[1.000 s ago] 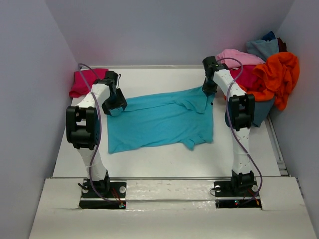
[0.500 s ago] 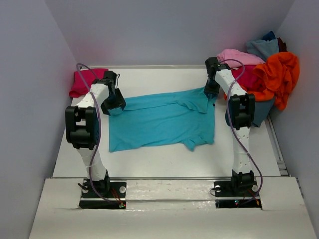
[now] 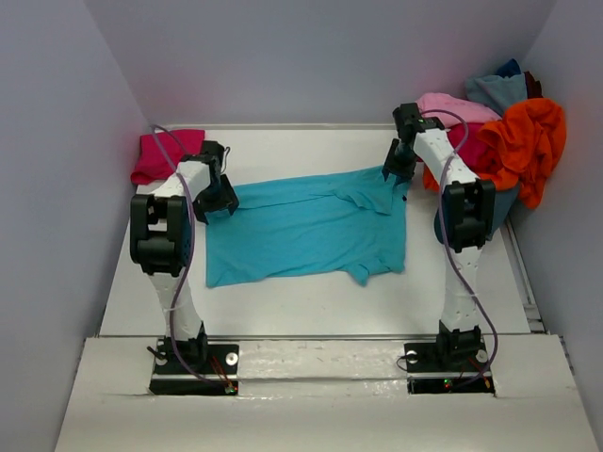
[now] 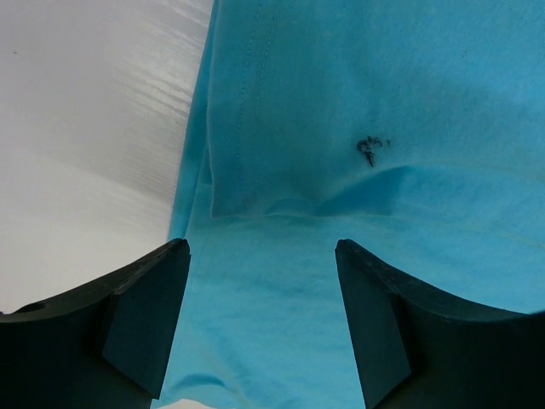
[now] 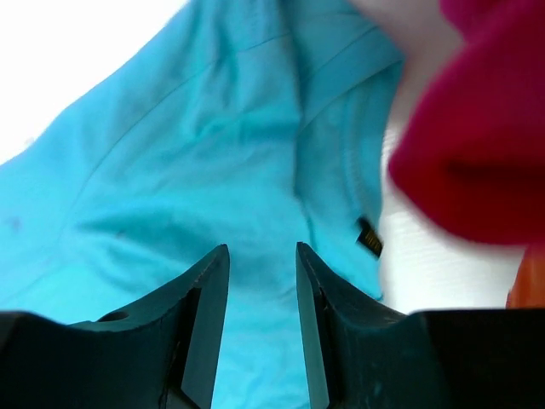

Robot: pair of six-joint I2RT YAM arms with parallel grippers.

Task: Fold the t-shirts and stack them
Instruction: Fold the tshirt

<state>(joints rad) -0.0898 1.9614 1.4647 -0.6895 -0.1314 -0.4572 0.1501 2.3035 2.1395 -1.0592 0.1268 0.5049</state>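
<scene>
A turquoise t-shirt of thin, matte knit cloth lies spread nearly flat across the middle of the smooth white surface. Its body makes a rough rectangle with shallow creases, its collar end lies at the right, and one short sleeve juts toward the near edge. In the left wrist view a double line of hem stitching runs along the cloth's left border, and a small dark mark sits on the fabric beyond a soft ridge. In the right wrist view a small dark label shows at the ribbed neckline. A magenta t-shirt lies folded at the far left corner. At the far right a loose heap holds a light pink t-shirt, a crumpled orange t-shirt, a dusty blue t-shirt and a crimson t-shirt, which appears as a blurred red mass in the right wrist view. The left pincer hangs over the shirt's far left corner with its black, wedge-shaped fingers spread wide and nothing between them. The right pincer hangs over the shirt's far right corner beside the heap. Its fingers are parted by a narrow gap, with the turquoise cloth showing through the gap and nothing pinched.
</scene>
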